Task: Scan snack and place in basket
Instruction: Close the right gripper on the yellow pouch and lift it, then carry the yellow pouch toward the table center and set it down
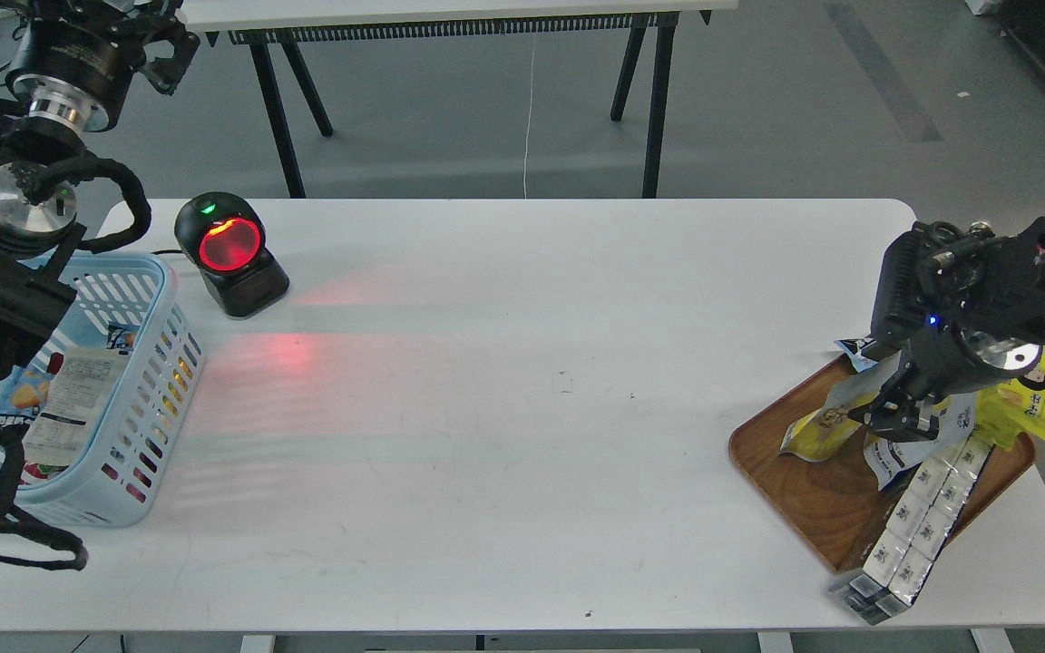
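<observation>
Reaching down over the wooden tray (813,490), the right gripper (894,419) touches the snack (826,426); I cannot tell if it is clamped. The left gripper (155,45) is unclear too. The basket (155,363) stands far left on the surface (504,435).

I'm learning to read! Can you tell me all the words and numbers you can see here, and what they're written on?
No text here is clear enough to read.
Snack on the tray: print too small.
Paper-like pack in the basket: lines of print, blurred.
Silver packs: small dark marks, unreadable.
Scanner: only lights, no words.

Yellow-and-white snack (820,426) lies seemingly tilted on tray; light-blue slotted basket (152,381) far left.
</observation>
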{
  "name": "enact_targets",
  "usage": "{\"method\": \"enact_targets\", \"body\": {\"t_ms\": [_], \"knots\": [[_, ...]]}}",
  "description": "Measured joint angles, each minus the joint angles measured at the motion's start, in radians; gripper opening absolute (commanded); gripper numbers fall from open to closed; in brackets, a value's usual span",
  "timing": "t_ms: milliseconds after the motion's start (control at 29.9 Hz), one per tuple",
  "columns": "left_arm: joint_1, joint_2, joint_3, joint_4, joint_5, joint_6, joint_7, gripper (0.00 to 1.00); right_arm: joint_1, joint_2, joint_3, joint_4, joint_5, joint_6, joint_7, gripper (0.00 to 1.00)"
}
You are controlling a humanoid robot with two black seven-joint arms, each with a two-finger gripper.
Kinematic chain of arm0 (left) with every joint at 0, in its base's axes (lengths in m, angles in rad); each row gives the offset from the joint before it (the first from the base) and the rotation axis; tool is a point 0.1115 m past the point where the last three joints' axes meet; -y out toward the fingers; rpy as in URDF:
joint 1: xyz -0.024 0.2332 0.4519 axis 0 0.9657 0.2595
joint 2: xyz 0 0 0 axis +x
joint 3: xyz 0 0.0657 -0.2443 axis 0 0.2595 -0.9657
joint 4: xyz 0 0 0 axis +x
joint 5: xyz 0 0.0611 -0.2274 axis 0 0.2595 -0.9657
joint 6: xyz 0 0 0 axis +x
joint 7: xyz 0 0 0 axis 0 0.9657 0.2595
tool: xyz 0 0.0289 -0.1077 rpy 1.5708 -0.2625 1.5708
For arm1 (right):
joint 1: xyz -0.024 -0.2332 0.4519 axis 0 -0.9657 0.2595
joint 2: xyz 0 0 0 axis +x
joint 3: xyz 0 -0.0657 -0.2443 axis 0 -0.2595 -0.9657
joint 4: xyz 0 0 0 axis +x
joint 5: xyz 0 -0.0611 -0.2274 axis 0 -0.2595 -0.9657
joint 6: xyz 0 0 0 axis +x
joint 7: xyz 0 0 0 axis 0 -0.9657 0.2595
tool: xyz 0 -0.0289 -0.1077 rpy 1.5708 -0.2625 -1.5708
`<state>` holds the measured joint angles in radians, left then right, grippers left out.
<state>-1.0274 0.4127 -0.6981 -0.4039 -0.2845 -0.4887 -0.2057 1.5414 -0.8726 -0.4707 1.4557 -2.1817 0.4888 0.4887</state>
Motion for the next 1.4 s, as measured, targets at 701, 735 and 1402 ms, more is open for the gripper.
{"method": "enact_targets", "body": {"t_ms": [701, 735, 1402], "knots": [[-0.002, -0.001, 0.0, 0.027, 0.001, 0.0, 0.001, 1.0, 0.005, 0.018, 0.018, -0.012, 0.0, 0.0, 0.0, 0.0], [-0.002, -0.002, 0.0, 0.027, 0.001, 0.0, 0.002, 1.0, 0.005, 0.017, 0.021, -0.011, 0.0, 0.0, 0.0, 0.0], [-0.001, 0.003, 0.0, 0.027, 0.001, 0.0, 0.007, 1.0, 0.096, 0.003, 0.11, 0.034, 0.0, 0.0, 0.0, 0.0]]}}
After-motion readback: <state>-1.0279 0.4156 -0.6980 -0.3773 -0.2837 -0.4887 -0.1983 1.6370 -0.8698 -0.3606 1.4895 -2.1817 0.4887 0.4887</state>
